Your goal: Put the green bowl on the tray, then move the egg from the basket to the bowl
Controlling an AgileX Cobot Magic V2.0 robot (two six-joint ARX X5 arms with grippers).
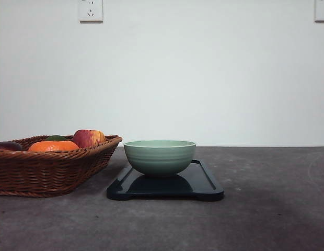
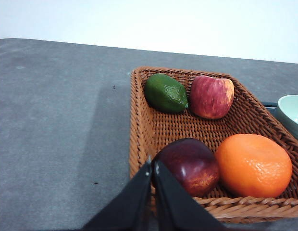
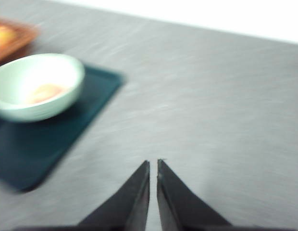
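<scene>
— Four fruits sit in the basket point(image 2: 154, 125) on the left: a green lime-like one point(image 2: 166, 93), a red-yellow apple point(image 2: 211, 96), a dark plum-coloured fruit point(image 2: 190, 166) and an orange point(image 2: 254, 165). No egg among them that I can make out.

— Then where is it?

— In the right wrist view, though it is blurred, a pinkish-orange oval lies inside the green bowl point(image 1: 160, 156) — I take that for the egg point(image 3: 45, 92). The bowl stands on the tray point(image 1: 206, 184), just right of the basket and close beside it.

— And the grippers?

— Left gripper point(image 2: 153, 168) hangs over the basket's near edge, jaws closed tip to tip with nothing between them. Right gripper point(image 3: 153, 166) likewise pinched together and empty, over bare table point(image 3: 226, 110) well to the right of the tray.

— How would the egg handle, if it needed moving again?

— Light, smooth, rounded, so apt to slip or roll; fragile if real. I'd grip it gently across its narrow middle. The bowl looks stiff, heavier and glazed, best pinched at the rim.

— Anything in the way?

— The bowl's wall hems the egg in, so an approach from above seems the only one. The basket's raised side stands near the tray on the left; the right side is open.
</scene>
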